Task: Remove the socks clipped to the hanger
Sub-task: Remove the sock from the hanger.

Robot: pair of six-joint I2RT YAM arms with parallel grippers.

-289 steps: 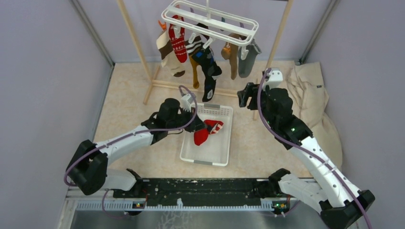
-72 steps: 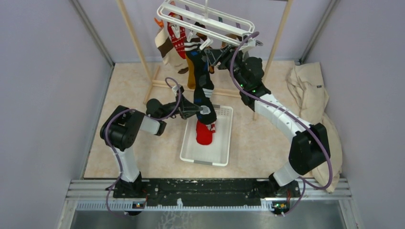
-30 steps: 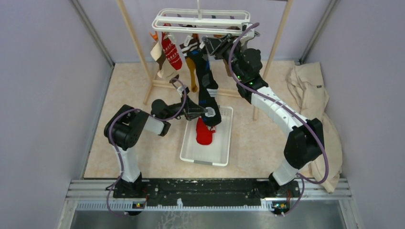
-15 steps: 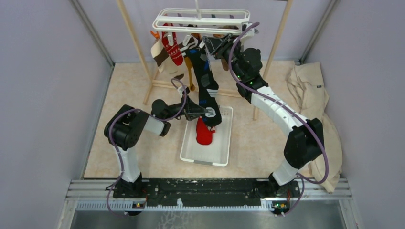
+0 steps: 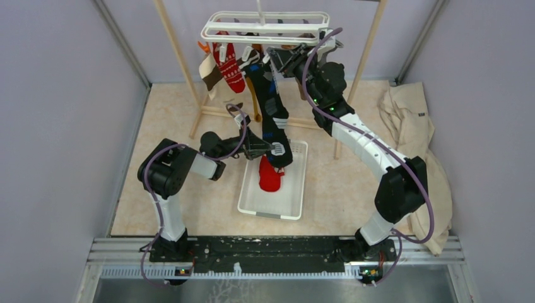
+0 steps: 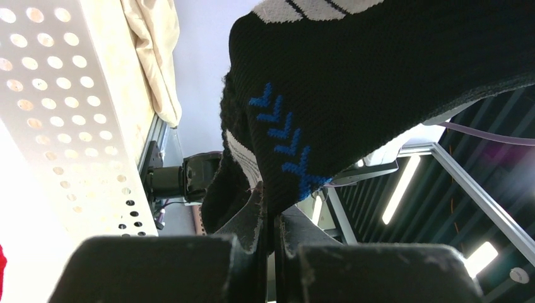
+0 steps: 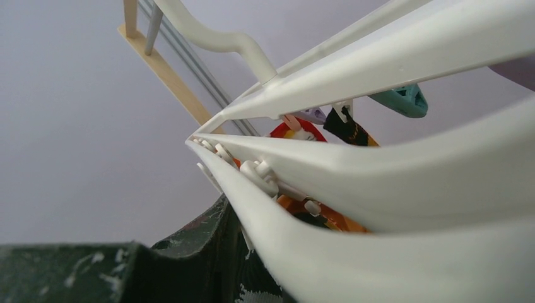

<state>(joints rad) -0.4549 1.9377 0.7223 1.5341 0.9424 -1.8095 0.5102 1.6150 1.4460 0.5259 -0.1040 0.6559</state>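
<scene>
The white hanger [image 5: 265, 28] hangs from the wooden rack with several socks clipped under it. A long dark sock with blue chevrons [image 5: 272, 107] is stretched down from it. My left gripper [image 5: 272, 149] is shut on its toe [image 6: 378, 82], above the basket. My right gripper [image 5: 279, 61] is raised under the hanger's right side, at the top of that sock. In the right wrist view one finger [image 7: 195, 252] presses on a white clip [image 7: 246, 238]; the other finger is hidden behind a hanger bar [image 7: 391, 164]. A red patterned sock [image 5: 232, 69] and a mustard sock [image 5: 255, 101] hang to the left.
A white perforated basket [image 5: 290, 208] on the floor holds a red sock [image 5: 270, 180]. The wooden rack's posts [image 5: 180, 60] stand at the back. A large beige cloth [image 5: 410, 126] lies at the right. Purple walls close in both sides.
Over the last second both arms have held still and the red patterned sock has swung a little. Earlier only my left gripper was low by the basket and the hanger was tilted.
</scene>
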